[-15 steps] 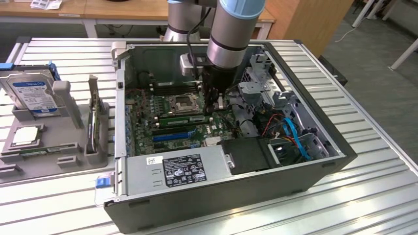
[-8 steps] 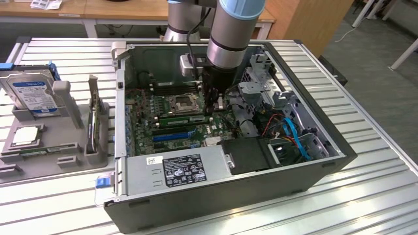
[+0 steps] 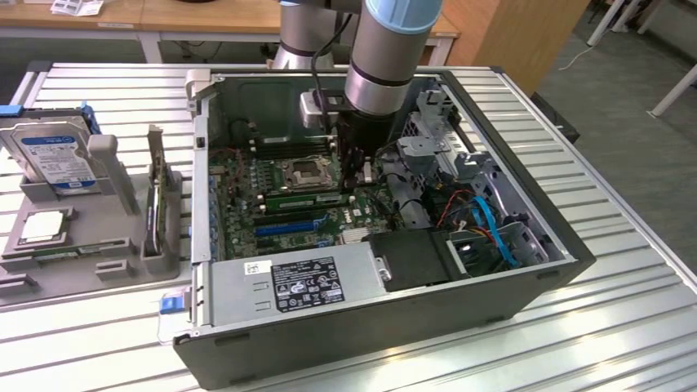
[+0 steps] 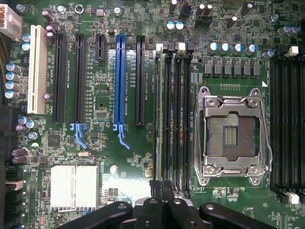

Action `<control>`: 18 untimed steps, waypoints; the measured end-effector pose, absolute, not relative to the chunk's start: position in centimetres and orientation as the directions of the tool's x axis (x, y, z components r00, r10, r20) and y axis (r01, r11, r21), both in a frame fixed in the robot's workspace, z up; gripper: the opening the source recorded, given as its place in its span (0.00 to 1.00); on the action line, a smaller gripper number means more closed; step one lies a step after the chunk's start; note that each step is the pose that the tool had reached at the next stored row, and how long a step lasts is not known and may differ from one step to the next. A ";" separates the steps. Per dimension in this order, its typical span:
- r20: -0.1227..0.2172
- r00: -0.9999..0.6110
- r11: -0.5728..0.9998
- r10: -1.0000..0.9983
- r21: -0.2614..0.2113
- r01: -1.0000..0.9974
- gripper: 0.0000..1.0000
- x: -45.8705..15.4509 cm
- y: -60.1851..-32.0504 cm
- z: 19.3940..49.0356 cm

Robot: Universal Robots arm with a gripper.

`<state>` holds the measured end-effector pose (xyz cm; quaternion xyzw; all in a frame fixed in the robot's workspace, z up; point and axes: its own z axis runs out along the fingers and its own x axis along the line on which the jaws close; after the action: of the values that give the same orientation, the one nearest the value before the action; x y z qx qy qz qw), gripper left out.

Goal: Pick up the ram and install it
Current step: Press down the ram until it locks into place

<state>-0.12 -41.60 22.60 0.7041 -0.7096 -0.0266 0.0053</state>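
**Exterior view.** One open computer case (image 3: 523, 278) lies on a ribbed metal table (image 3: 632, 327). The arm reaches down into it. Its gripper (image 3: 354, 186) is low over the motherboard (image 3: 245, 184), beside the one CPU socket (image 3: 302, 173).

The ram (image 3: 294, 201) is a long, thin green stick. It stands on edge in a slot just in front of the socket, with one end under the gripper.

One power supply (image 3: 294, 282) carries a white and a black label, but the print is too small to read. Blue cables (image 3: 498, 233) curl at the exterior view's right.

A grey holder (image 3: 65, 253) stands outside the case. It carries one hard drive (image 3: 49, 159) with a blue-and-white label and one square silver CPU chip (image 3: 44, 224).

**Wrist view.** The gripper (image 4: 162, 191) has its jaws together, directly over the ram (image 4: 160, 119). The ram shows edge-on, in the outermost of four memory slots (image 4: 178, 119). I cannot tell whether the jaws pinch it.

Four more memory slots (image 4: 286, 119) lie beyond the empty socket (image 4: 233, 136).

The expansion slots are:
- one white slot (image 4: 37, 76)
- one blue slot (image 4: 119, 81)
- three long black slots (image 4: 59, 76)
- one short black slot (image 4: 101, 45)

One finned silver heatsink (image 4: 75, 187) sits nearby. The board lettering is illegible.
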 end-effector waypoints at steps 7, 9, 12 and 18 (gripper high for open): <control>-0.030 -0.008 0.007 -1.000 0.045 -0.999 0.10 -0.1 -41.6 22.5; -0.030 -0.008 0.007 -1.000 0.045 -0.999 0.10 -0.1 -41.6 22.5; -0.030 -0.008 0.007 -1.000 0.045 -0.999 0.10 -0.1 -41.6 22.5; -0.030 -0.008 0.007 -1.000 0.045 -0.999 0.10 -0.1 -41.6 22.4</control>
<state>-0.12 -41.61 22.40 0.7041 -0.7096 -0.0266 0.0053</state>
